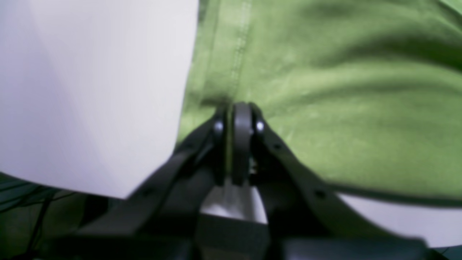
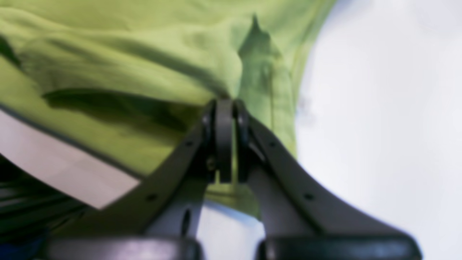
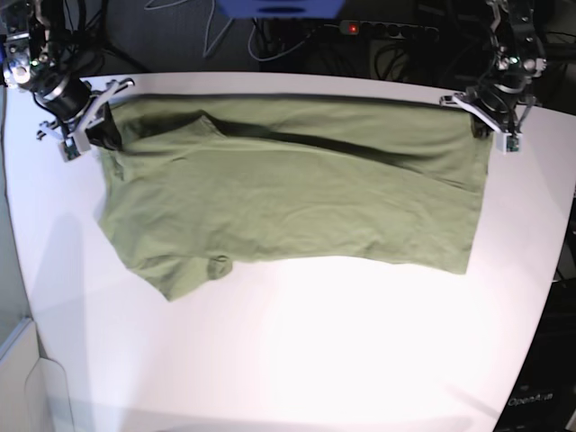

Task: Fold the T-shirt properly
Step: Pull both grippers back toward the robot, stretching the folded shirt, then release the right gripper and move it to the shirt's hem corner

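T-shirt [image 3: 288, 193] is pinched at both far corners, my left gripper [image 1: 238, 108] and right gripper [image 2: 225, 103] clamped thinly; uneven pulling could slip cloth free or skew the fold.

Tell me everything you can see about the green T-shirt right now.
The T-shirt is a plain olive-green soft knit, spread sideways across the white table, with long wrinkles and a dark fold along its far edge. A short sleeve bunches at the near corner, on the base view's left. A stitched hem shows in the left wrist view. The left gripper and right gripper each pinch a far corner, jaws shut on the cloth. No tag is visible.
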`<state>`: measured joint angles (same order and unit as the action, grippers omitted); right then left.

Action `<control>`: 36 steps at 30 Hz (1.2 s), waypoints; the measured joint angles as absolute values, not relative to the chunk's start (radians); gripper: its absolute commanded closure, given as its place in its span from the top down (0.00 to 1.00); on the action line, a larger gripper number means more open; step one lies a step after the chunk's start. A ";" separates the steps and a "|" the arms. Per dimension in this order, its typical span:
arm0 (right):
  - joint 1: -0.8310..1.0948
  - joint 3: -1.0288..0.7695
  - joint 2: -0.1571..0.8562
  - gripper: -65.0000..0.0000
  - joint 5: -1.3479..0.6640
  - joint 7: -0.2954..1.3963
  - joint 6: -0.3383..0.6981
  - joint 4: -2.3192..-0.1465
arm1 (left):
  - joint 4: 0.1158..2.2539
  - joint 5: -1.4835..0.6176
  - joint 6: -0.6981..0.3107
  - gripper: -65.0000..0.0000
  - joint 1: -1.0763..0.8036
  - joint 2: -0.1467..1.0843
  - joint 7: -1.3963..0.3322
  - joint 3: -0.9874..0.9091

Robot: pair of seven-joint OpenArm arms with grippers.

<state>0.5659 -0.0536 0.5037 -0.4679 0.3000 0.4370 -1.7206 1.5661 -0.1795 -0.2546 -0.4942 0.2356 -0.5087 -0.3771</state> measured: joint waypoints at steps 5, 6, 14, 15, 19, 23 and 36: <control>0.560 -0.016 0.504 0.05 -0.469 0.369 0.437 -1.791 | 1.566 -0.179 -0.255 0.04 -0.494 0.236 -0.509 -0.377; 0.556 -0.014 0.503 0.11 -0.469 0.388 0.438 -1.803 | 1.566 -0.179 -0.255 0.04 -0.494 0.236 -0.509 -0.377; 0.405 0.052 0.501 0.57 -0.467 0.501 0.474 -1.825 | 1.567 -0.179 -0.255 0.04 -0.494 0.235 -0.515 -0.377; 0.389 0.050 0.501 0.58 -0.466 0.508 0.502 -1.825 | 1.567 -0.179 -0.254 0.04 -0.493 0.232 -0.515 -0.377; 0.306 0.053 0.484 0.59 -0.469 0.609 0.527 -1.826 | 1.573 -0.168 -0.246 0.04 -0.493 0.219 -0.514 -0.379; 0.248 0.053 0.485 0.58 -0.472 0.675 0.530 -1.826 | 1.573 -0.168 -0.246 0.04 -0.493 0.219 -0.514 -0.379; 0.295 -0.011 0.498 0.01 -0.382 0.698 0.528 -1.810 | 1.618 -0.155 -0.247 0.04 -0.498 0.217 -0.584 -0.381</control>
<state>0.2951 -0.0113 0.4984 -0.3824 0.6979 0.5278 -1.8103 1.6184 -0.1555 -0.2470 -0.4980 0.2169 -0.5838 -0.3809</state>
